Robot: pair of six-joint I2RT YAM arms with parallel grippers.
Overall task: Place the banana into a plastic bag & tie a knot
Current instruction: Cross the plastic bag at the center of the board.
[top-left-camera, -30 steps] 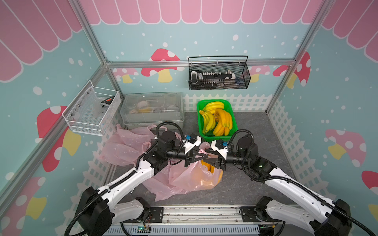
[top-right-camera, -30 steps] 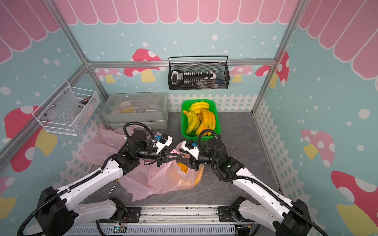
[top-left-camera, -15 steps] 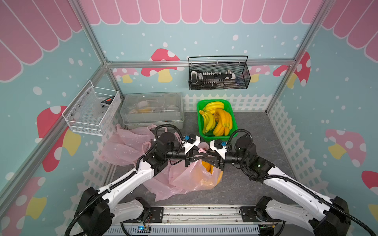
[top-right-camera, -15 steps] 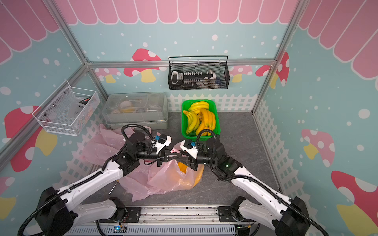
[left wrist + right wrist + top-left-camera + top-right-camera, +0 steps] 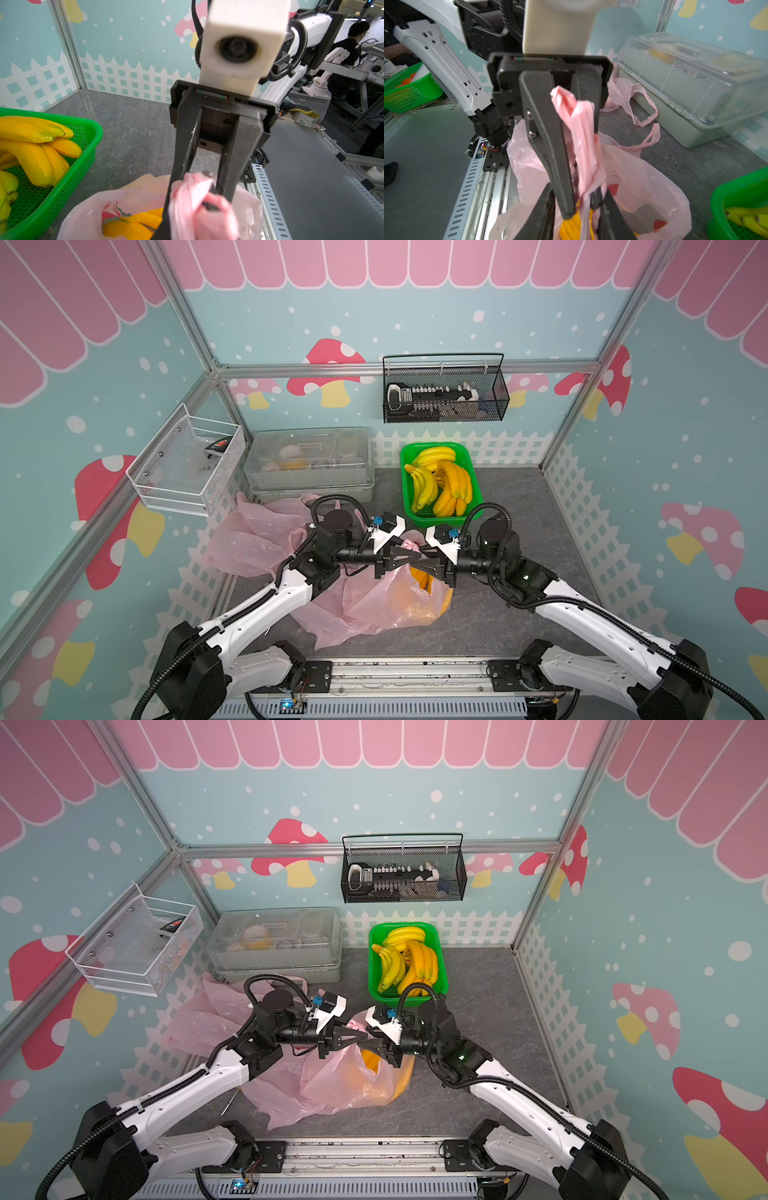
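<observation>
The stereo head hangs high over the 6 o'clock edge, tilted down toward 12, and both top views take in the whole surface (image 5: 473, 639) from far off. The left wrist camera faces 3 o'clock, close on the right hand (image 5: 201, 185). The right wrist camera faces 9, close on the left hand (image 5: 581, 205). All four share the pink bag (image 5: 382, 601).
</observation>
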